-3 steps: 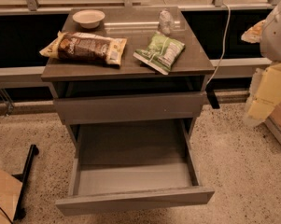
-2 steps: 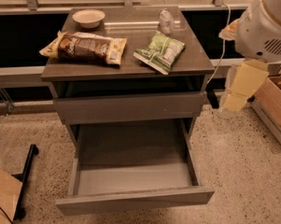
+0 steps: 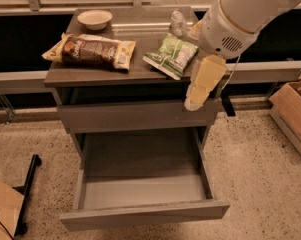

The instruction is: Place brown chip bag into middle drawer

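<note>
The brown chip bag (image 3: 92,50) lies flat on the left part of the dark cabinet top (image 3: 135,74). The middle drawer (image 3: 142,211) is pulled out below, and its long grey tray shows nothing inside. My gripper (image 3: 196,98) hangs from the white arm at the cabinet's right front edge. It points down in front of the closed upper drawer front (image 3: 135,115), well to the right of the brown bag. It holds nothing that I can see.
A green bag (image 3: 172,55) lies right of the brown bag, just left of my arm. A white bowl (image 3: 94,19) and a clear bottle (image 3: 178,23) stand at the back. A cardboard box (image 3: 295,109) is on the floor at right; a black stand (image 3: 27,184) at left.
My arm has swung in from the right edge of the view to the left, and now reaches over the cabinet's right front corner. The bags and the drawer have not moved.
</note>
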You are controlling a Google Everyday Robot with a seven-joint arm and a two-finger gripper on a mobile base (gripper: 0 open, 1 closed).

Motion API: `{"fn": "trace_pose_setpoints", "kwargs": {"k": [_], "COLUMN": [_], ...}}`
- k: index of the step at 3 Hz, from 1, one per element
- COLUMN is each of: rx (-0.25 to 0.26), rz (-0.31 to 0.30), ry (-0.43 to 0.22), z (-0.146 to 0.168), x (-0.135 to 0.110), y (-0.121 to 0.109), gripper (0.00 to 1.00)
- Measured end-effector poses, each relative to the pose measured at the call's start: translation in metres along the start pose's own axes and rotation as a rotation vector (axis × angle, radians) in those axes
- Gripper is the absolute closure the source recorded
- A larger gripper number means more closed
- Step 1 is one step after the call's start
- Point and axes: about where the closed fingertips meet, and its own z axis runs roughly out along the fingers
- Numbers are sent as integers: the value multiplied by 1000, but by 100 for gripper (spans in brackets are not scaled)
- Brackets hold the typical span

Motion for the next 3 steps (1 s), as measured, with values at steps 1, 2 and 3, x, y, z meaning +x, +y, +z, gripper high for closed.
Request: {"fn": "trace_pose_setpoints", "kwargs": {"k": [1,2,3], "rx": [-16,-16,1], "rz": [-80,-80,-59], "ry": [-65,-65,-98], "z": [34,34,44], "x": [-56,-56,-62], "y": [-35,-35,-41], "gripper": [0,0,0]}}
